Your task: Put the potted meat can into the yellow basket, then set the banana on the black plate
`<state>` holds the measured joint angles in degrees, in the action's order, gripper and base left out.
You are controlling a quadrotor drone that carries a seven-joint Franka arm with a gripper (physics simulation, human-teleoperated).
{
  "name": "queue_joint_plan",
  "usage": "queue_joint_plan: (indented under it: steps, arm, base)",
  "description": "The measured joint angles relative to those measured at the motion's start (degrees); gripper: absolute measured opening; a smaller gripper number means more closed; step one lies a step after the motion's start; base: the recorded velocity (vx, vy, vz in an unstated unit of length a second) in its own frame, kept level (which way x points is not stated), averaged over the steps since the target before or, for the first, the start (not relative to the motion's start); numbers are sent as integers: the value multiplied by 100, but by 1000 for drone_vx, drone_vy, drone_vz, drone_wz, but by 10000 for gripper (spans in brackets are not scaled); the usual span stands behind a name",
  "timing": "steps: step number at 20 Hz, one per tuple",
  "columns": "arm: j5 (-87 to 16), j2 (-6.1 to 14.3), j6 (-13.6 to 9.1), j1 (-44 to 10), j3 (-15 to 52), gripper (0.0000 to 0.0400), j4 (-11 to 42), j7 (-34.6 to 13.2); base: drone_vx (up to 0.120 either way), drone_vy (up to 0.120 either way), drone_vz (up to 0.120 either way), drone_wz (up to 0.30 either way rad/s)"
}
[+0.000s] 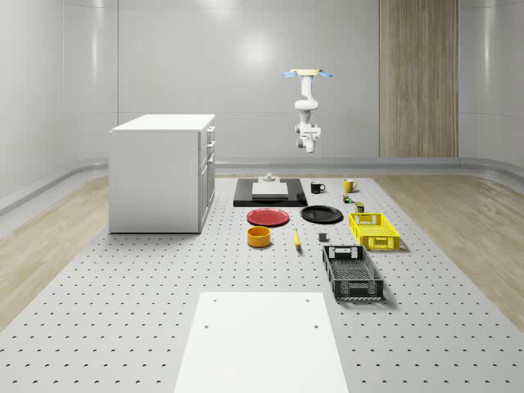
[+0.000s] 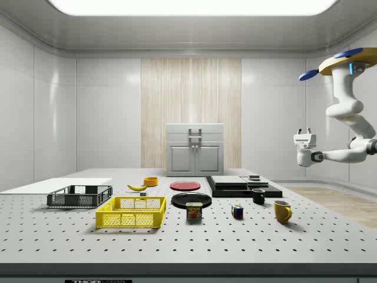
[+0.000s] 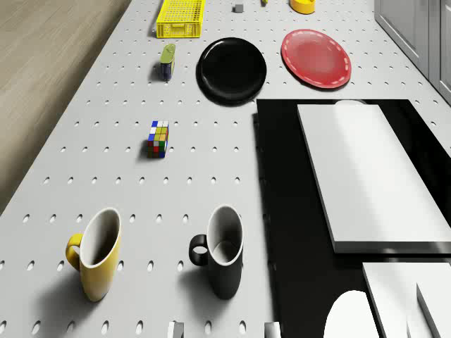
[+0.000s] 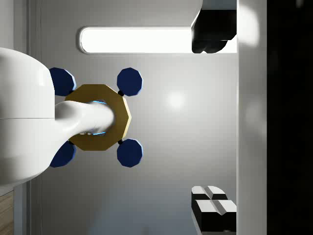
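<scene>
The potted meat can stands upright on the perforated table, between the yellow basket and the black plate; the drone view shows the can beside the plate, below the basket. The banana lies near the orange bowl. The drone hovers high over the table's far end, above the mugs. My gripper hangs well above the table, turned upward toward the drone, its fingers wide apart and holding nothing.
A white cabinet stands at the whole-scene view's left. A black mat with white blocks, a red plate, a black crate, a Rubik's cube, a yellow mug and a black mug share the table.
</scene>
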<state>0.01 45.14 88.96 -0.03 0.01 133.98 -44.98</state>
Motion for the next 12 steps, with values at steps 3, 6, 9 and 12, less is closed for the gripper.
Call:
queue_joint_plan:
  steps: [3,6,9,12]
  arm:
    - [3,-43,-305,-9,4,400,-362,5]
    - [6,-145,-561,-16,8,400,-733,9]
    - [8,-269,-773,-21,12,400,-1083,11]
    - [10,-370,-927,-26,14,400,-1351,13]
  base:
    - [0,0,0,0]
    - [0,0,0,0]
    - [0,0,0,0]
    - [93,120,0,0]
